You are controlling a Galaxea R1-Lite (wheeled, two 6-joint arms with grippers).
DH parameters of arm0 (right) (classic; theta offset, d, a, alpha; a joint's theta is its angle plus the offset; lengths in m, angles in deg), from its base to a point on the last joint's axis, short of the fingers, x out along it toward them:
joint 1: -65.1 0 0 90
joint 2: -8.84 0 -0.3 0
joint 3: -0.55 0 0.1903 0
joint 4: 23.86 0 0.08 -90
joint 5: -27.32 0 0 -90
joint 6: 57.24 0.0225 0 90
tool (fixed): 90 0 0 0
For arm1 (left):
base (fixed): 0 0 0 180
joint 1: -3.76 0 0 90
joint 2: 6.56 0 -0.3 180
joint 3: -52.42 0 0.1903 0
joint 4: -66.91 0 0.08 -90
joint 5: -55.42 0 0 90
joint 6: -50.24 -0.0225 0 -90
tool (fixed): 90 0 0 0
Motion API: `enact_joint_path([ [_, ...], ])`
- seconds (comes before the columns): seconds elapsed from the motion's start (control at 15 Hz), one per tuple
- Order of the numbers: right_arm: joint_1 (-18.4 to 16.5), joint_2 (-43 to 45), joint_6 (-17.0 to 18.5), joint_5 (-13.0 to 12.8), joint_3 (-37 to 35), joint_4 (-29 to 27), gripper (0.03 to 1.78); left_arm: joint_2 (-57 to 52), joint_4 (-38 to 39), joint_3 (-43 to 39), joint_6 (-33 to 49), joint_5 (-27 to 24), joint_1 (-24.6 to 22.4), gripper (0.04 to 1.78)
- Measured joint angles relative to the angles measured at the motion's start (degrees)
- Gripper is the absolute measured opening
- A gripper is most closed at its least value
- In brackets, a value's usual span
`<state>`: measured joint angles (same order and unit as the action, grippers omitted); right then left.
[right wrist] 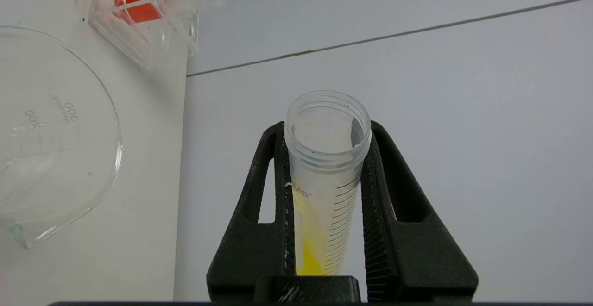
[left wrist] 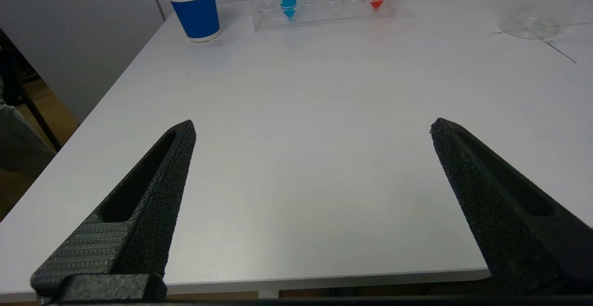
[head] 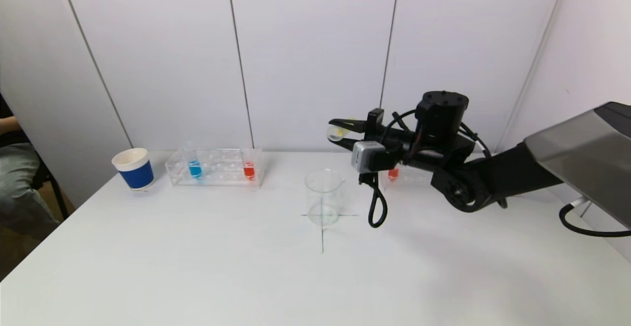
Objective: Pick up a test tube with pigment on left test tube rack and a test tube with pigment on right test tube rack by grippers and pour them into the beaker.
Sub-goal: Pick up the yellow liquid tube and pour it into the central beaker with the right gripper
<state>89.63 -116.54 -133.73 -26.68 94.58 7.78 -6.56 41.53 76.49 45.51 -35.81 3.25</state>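
Observation:
My right gripper point(head: 340, 131) is shut on a test tube with yellow pigment point(right wrist: 324, 181), held tilted on its side above and just right of the clear beaker point(head: 323, 197); its open mouth point(head: 335, 132) points left. The beaker also shows in the right wrist view point(right wrist: 51, 130). The left rack point(head: 214, 168) holds a blue tube point(head: 194, 167) and a red tube point(head: 249, 169). The right rack point(head: 402, 174), mostly hidden behind the arm, holds a red tube point(head: 393, 173). My left gripper point(left wrist: 312, 128) is open and empty above the table's front left edge, out of the head view.
A blue and white paper cup point(head: 133, 168) stands left of the left rack. A black cross point(head: 323, 227) is marked on the white table under the beaker. A cable loop point(head: 377, 207) hangs from the right wrist beside the beaker. A person's arm shows at the far left.

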Motion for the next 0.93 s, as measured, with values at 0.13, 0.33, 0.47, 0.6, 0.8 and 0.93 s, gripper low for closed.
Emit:
enact_joint_path([
  [0.13, 0.17, -0.15, -0.17, 0.00, -0.05, 0.11, 0.47, 0.00, 0.01, 0.00, 0.02, 0.02, 0.00, 1.77],
  [0.33, 0.30, -0.30, -1.46, 0.05, -0.38, 0.16, 0.47, 0.00, 0.01, 0.00, 0.00, 0.00, 0.00, 1.77],
  [0.47, 0.33, -0.34, -2.23, 0.62, -0.44, 0.00, 0.47, 0.00, 0.00, 0.00, 0.00, 0.00, 0.02, 1.77],
  [0.6, 0.33, -0.50, -3.36, 0.73, -0.46, -0.04, 0.47, 0.00, 0.00, 0.00, 0.00, 0.00, 0.00, 1.77],
  [0.8, 0.33, -1.02, -4.35, 1.40, -0.52, 0.33, 0.47, 0.00, 0.00, 0.00, -0.01, 0.00, 0.02, 1.77],
  [0.93, 0.16, -1.50, -5.81, 2.00, -1.07, 0.46, 0.47, 0.00, 0.00, 0.00, 0.02, 0.02, 0.00, 1.77],
])
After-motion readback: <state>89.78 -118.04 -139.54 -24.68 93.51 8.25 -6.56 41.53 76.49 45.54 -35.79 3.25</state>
